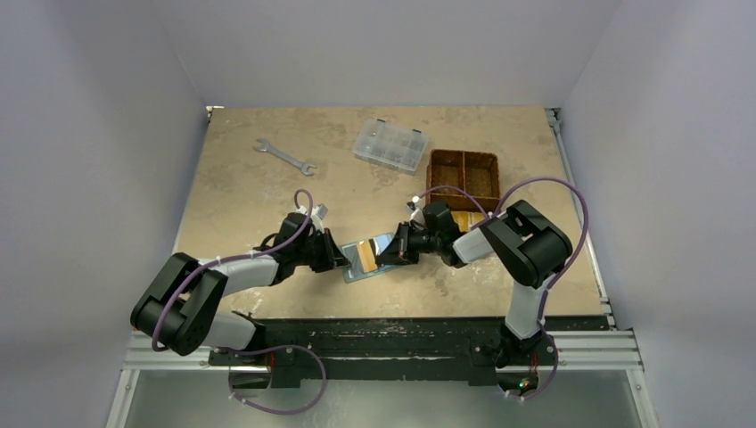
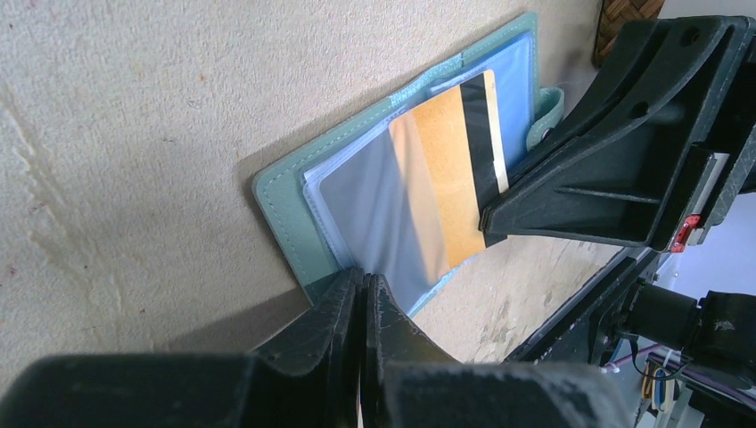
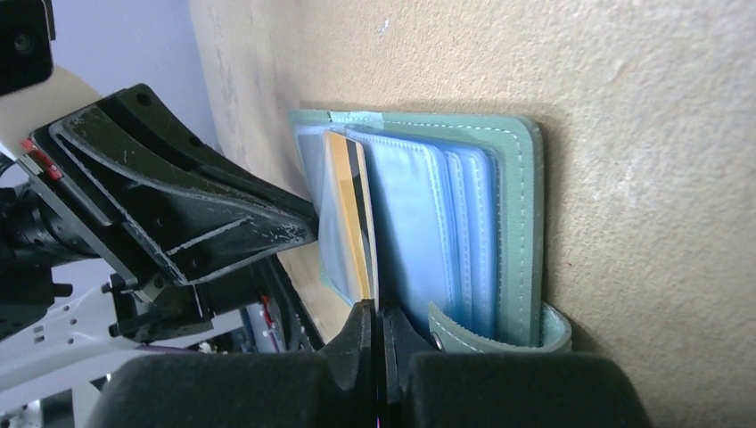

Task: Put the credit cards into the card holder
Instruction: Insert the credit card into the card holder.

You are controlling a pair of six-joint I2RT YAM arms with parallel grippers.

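step: feeding orange card (image 2: 443, 183) into a pocket, partly in | card holder (image 1: 368, 258) open on bench (image 1: 250, 201), frame centre | right pincer (image 3: 375, 328) clamped on card end | left pincer (image 2: 364, 299) pinched shut on holder edge | next: probably push deeper, straight, then release

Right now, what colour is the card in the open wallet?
Card: orange-gold, black stripe; left wrist view.
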